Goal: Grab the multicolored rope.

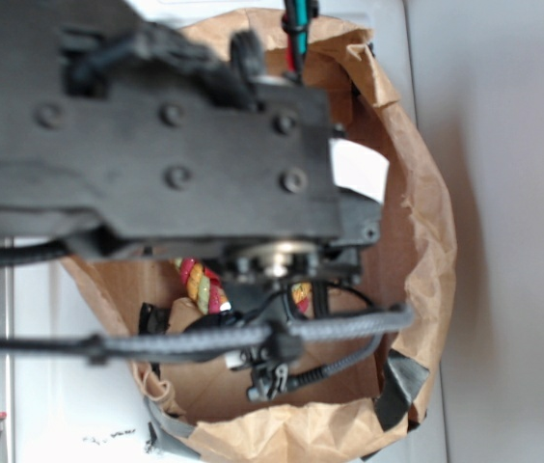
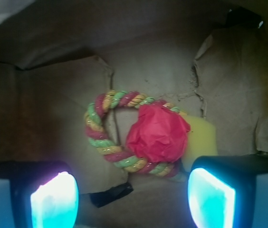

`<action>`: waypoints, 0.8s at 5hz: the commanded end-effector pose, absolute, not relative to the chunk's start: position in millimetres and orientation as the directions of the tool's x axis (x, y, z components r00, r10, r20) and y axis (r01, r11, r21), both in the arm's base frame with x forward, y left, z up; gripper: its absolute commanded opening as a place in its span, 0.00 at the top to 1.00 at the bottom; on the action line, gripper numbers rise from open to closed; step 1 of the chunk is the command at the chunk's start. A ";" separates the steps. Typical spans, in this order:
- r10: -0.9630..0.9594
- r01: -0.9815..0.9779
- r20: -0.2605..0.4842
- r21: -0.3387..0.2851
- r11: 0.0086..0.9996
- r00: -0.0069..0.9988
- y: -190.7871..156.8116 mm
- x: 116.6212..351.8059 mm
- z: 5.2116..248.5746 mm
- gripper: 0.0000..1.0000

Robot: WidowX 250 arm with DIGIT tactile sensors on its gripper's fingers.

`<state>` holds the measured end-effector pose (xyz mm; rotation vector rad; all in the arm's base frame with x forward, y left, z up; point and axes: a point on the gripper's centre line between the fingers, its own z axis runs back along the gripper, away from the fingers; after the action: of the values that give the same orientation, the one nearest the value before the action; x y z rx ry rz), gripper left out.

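The multicolored rope (image 2: 106, 137) is seen looped at frame centre, just above the tool (image 2: 133, 197), whose fingers are held apart, with its lower strand running left-to-right.

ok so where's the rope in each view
Exterior: the rope peeks out just below the arm, left of centre, mostly hidden.
Wrist: the rope loops at centre, partly under the red ball.
Shared landmark: the brown paper bag it lies in.
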<state>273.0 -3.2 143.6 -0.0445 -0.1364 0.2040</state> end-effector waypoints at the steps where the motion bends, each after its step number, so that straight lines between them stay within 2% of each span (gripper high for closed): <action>1: 0.192 -0.184 0.183 -0.061 0.981 0.964 -24.9 285.0 129.7 0.00; 2: 0.194 -0.177 0.197 -0.102 0.979 0.961 -40.4 289.7 124.6 0.00; 4: 0.184 -0.162 0.186 -0.129 0.978 0.965 -59.6 297.7 122.3 0.00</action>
<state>290.1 -50.6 105.6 -0.0907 -0.1461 0.1952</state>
